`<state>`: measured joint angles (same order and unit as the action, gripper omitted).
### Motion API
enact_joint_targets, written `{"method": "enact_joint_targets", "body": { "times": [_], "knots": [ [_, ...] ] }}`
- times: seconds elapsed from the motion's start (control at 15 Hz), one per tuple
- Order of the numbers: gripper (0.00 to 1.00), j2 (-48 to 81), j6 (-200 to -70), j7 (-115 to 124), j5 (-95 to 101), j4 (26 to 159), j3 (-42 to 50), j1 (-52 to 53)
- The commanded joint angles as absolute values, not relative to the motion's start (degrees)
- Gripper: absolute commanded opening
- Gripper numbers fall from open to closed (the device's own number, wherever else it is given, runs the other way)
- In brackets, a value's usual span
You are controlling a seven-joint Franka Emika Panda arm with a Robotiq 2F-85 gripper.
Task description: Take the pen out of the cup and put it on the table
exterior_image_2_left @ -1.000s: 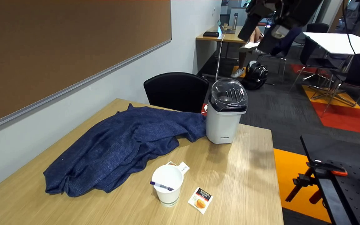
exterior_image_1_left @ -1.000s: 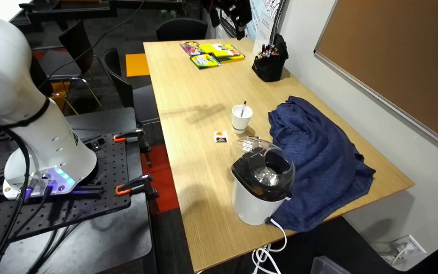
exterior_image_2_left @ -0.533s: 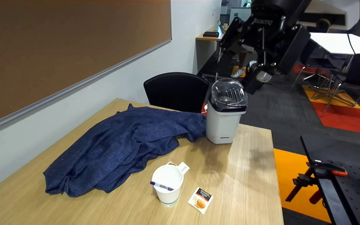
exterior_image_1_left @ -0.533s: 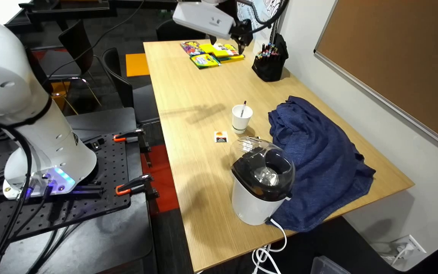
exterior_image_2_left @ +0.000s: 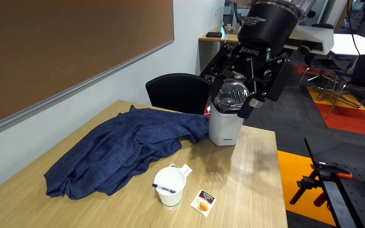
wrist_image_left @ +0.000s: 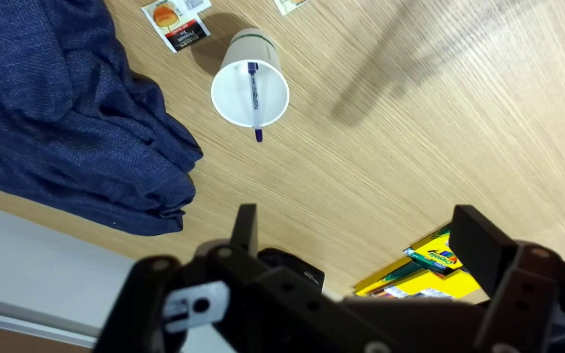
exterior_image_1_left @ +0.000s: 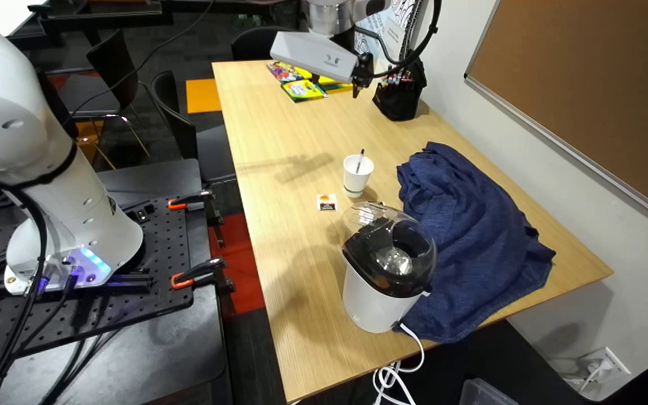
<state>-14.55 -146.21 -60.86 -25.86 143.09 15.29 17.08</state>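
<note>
The white paper cup (exterior_image_1_left: 355, 183) stands upright on the light wood table (exterior_image_1_left: 279, 129); it also shows in an exterior view (exterior_image_2_left: 171, 201) and in the wrist view (wrist_image_left: 258, 46). The pen (wrist_image_left: 255, 93), pale with purple ends, leans inside the cup with one end past the rim. The pen shows in both exterior views too (exterior_image_1_left: 359, 161) (exterior_image_2_left: 164, 188). My gripper (wrist_image_left: 356, 211) is open and empty, its fingers wide apart. It hangs above the table, apart from the cup, which lies beyond the fingertips in the wrist view. The gripper also shows in both exterior views (exterior_image_1_left: 335, 85) (exterior_image_2_left: 229, 103).
A navy cloth (exterior_image_2_left: 116, 152) lies beside the cup. A white appliance (exterior_image_2_left: 225, 126) with a clear lid stands near the table end. Tea packets (exterior_image_2_left: 203, 202) lie by the cup. A black marker holder (exterior_image_1_left: 397, 101) and yellow crayon boxes (exterior_image_1_left: 304, 90) are at the far end.
The arm has come down into view and the gripper is lower, over the table. It stays open. The cup and pen have not moved.
</note>
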Motion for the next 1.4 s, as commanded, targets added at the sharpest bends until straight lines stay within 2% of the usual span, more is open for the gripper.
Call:
{"method": "enact_joint_targets", "body": {
  "times": [0.0,0.67,0.87,0.93,1.33],
  "knots": [
    [1.00,-14.4,-145.8,-61.6,-27.0,142.9,12.4,14.1],
    [1.00,-7.3,-148.0,-84.4,-46.8,139.9,9.6,14.2],
    [1.00,-3.1,-152.7,-85.7,-50.2,138.3,6.2,12.0],
    [1.00,-1.7,-155.0,-84.9,-50.4,137.8,8.3,14.7],
    [1.00,5.8,-159.4,-82.0,-48.0,134.6,7.7,14.7]
  ]
}}
